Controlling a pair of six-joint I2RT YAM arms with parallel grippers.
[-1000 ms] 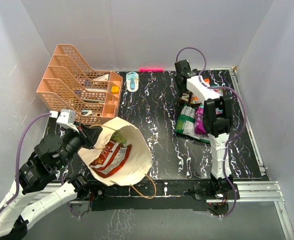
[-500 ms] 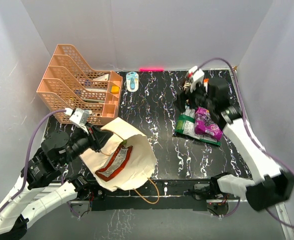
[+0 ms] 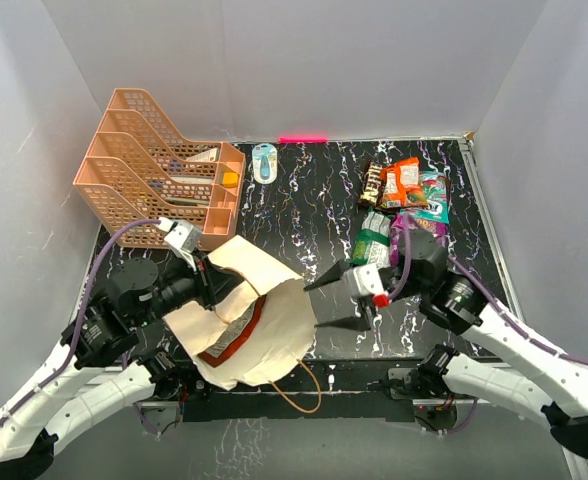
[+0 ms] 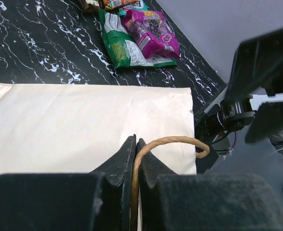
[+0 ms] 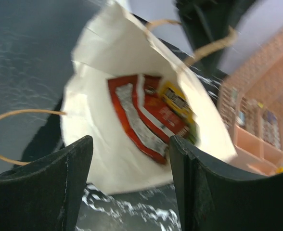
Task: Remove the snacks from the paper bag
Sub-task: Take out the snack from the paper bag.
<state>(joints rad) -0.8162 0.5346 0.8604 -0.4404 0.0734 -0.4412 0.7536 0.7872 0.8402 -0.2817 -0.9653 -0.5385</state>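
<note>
The beige paper bag lies on its side at the front left, its mouth facing right. My left gripper is shut on one brown cord handle at the bag's top edge. An orange-red chip bag and a yellow-green packet lie inside the paper bag. My right gripper stands open just outside the mouth, with nothing between its fingers. In the top view the right gripper points left at the bag. Other snacks lie on the table: a green packet, a purple pouch, an orange-red packet and a dark brown one.
A peach tiered rack stands at the back left, close behind the bag. A small blue-and-white object lies at the back centre. The bag's second cord handle loops over the table's front edge.
My right arm has swung from the snack pile at the back right down to the bag's mouth. The left gripper has drawn the bag's top edge rightward, narrowing the mouth.
</note>
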